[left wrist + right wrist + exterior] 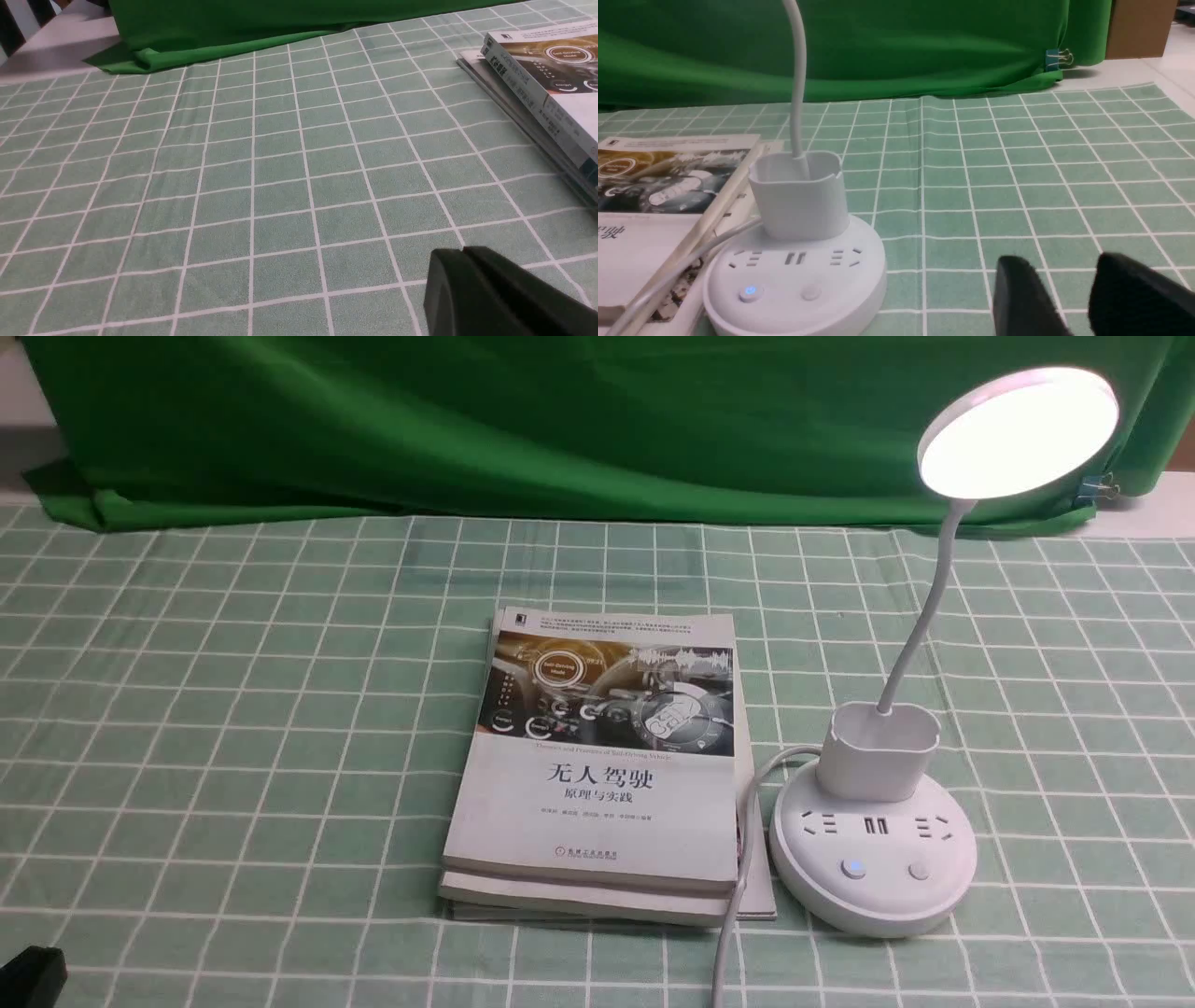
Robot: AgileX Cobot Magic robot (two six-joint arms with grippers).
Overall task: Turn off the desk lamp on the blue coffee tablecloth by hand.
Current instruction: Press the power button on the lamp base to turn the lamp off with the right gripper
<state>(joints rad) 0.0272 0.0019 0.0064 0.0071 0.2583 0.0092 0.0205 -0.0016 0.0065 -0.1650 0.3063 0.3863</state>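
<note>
The white desk lamp (873, 845) stands on the pale green-teal checked tablecloth (233, 709) at the right. Its disc head (1018, 429) is lit. A blue light glows on the left button (851, 868) of its round base; the right button (920, 871) is dark. In the right wrist view the base (794, 280) is close by, and my right gripper (1062, 266) is open and empty, low over the cloth beside the base. My left gripper (462, 252) is shut and empty over bare cloth; a black part of it shows in the front view's bottom left corner (28, 975).
A stack of books (602, 765) lies just left of the lamp, with the lamp's white cable (738, 896) running along its right edge toward me. A dark green backdrop (523, 420) hangs along the far side, held by a binder clip (1102, 485).
</note>
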